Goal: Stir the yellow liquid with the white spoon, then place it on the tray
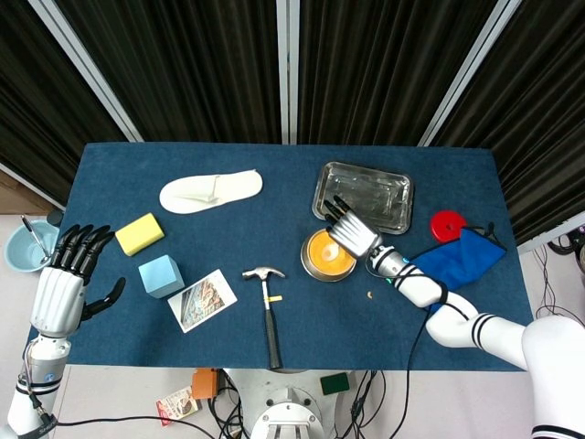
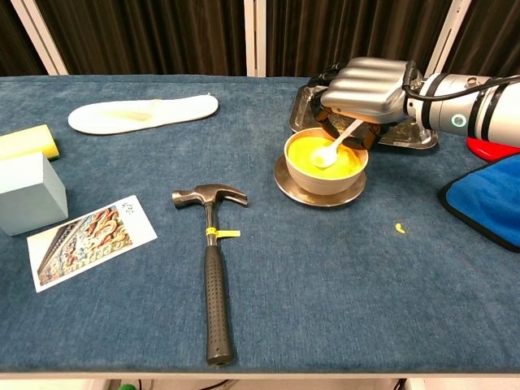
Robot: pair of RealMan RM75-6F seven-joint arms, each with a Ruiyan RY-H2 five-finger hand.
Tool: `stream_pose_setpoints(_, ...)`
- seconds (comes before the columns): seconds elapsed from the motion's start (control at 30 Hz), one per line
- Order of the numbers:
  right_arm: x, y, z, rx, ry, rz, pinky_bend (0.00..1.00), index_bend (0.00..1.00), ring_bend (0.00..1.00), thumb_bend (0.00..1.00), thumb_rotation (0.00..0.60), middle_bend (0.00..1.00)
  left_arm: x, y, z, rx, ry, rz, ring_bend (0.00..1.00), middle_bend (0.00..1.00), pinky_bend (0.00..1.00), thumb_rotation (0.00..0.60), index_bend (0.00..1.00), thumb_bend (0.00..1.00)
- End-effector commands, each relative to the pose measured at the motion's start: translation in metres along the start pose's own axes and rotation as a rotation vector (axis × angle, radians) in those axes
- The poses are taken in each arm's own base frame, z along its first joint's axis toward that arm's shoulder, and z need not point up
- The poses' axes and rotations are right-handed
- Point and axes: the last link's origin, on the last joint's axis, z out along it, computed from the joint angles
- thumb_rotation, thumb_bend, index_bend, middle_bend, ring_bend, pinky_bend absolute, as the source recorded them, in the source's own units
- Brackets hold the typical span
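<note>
A bowl of yellow liquid [image 2: 324,158] [image 1: 328,252] stands on a saucer right of the table's middle. A white spoon [image 2: 335,145] dips its scoop into the liquid, handle slanting up and right. My right hand [image 2: 366,86] [image 1: 351,229] hovers over the bowl's far right rim and grips the spoon's handle, fingers curled down around it. The metal tray [image 1: 366,194] [image 2: 410,136] lies just behind the bowl. My left hand [image 1: 69,274] hangs off the table's left edge, fingers spread, holding nothing; only the head view shows it.
A hammer [image 2: 210,260] lies left of the bowl beside a photo card [image 2: 87,241]. A blue cube [image 2: 28,192], yellow sponge [image 2: 28,143] and white slipper [image 2: 145,113] sit further left. A blue cloth [image 2: 487,200] and red disc [image 1: 448,224] lie right. A yellow speck [image 2: 399,228] is near the bowl.
</note>
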Motion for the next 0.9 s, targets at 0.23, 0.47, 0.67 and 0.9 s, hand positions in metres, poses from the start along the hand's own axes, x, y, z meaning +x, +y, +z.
stream_pose_setpoints(0.23,0.006,0.000,-0.001,0.005,0.026,-0.038,0.10,0.59,0.05,0.44,0.600,0.27,0.000,-0.001,-0.001,0.002,-0.001,-0.001,0.09,0.12,0.09,0.574,0.13,0.28)
stream_pose_setpoints(0.47,0.026,0.010,-0.009,0.049,0.068,-0.298,0.10,0.61,0.06,0.48,0.600,0.29,0.001,0.000,-0.002,0.000,0.001,-0.002,0.09,0.12,0.09,0.578,0.13,0.28)
stream_pose_setpoints(0.67,0.045,0.011,-0.014,0.098,0.098,-0.621,0.11,0.62,0.07,0.48,0.600,0.30,-0.002,0.001,-0.002,-0.003,-0.005,-0.007,0.09,0.12,0.09,0.579,0.13,0.28)
stream_pose_setpoints(0.9,0.049,0.001,-0.010,0.116,0.079,-0.808,0.13,0.62,0.08,0.48,0.600,0.30,-0.004,0.000,-0.007,0.009,-0.002,-0.017,0.09,0.12,0.09,0.567,0.13,0.28)
